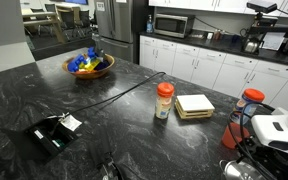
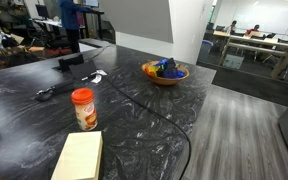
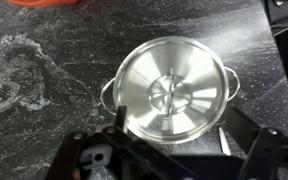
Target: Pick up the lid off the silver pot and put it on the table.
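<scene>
Wrist view gives us the most, doesn't it? We see the lid (image 3: 172,95) seated on the silver pot (image 3: 233,82), covering it rim to rim, with the pot standing on the table (image 3: 44,80).

Yes, and we read the gripper (image 3: 179,125) as spread and holding nothing. One dark finger shows over the pot's rim by one side handle. Its partner sits outside the rim on the opposite side.

So which way does the lid lie from the gripper?

Straight ahead along the approach, we think. The pot fills the middle of the wrist view and the gripper's body hangs over the pot's near edge. That puts the small raised handle at the lid's centre a little beyond the line between the fingertips, not off to either side.

Is there a long axis for us to line up with?

Not on the disc, which is round. The centre handle looks slightly elongated, running roughly across the line between the pot's side handles. Glare blurs it, though, so we cannot tell for sure. If it is a bar, we judge the fingers would need no turning to close across it.

And the exterior views?

In an exterior view, a shiny shape at the lower edge beside the white arm (image 1: 279,130) may be the pot. We cannot say more than that.
</scene>
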Action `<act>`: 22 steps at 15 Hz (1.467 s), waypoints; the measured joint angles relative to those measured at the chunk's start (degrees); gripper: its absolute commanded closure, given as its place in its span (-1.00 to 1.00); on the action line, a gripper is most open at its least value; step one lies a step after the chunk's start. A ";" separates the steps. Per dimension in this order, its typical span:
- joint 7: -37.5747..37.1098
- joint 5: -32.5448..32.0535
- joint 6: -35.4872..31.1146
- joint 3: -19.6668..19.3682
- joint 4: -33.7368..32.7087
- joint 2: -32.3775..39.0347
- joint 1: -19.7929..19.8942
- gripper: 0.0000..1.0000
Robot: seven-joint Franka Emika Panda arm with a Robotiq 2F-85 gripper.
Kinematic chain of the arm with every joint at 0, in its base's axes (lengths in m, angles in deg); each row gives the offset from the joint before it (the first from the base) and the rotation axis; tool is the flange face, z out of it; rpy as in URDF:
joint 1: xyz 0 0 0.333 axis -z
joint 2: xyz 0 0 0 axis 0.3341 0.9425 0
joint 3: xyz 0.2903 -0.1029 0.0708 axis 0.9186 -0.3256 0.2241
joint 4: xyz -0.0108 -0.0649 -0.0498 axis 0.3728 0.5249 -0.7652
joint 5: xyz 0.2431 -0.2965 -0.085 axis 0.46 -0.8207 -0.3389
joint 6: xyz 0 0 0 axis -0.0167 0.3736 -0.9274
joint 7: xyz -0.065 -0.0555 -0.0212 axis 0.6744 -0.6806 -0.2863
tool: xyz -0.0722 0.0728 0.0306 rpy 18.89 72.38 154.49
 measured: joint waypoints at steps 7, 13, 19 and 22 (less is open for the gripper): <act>0.05 1.18 0.02 -0.35 0.00 0.05 -0.63 -1.00; -1.28 1.19 -0.05 -0.35 0.01 0.87 -0.62 -1.00; -3.76 1.18 -1.30 -0.33 0.01 2.61 -0.50 -1.00; -4.38 1.18 -1.83 -0.33 0.01 3.28 -0.48 -1.00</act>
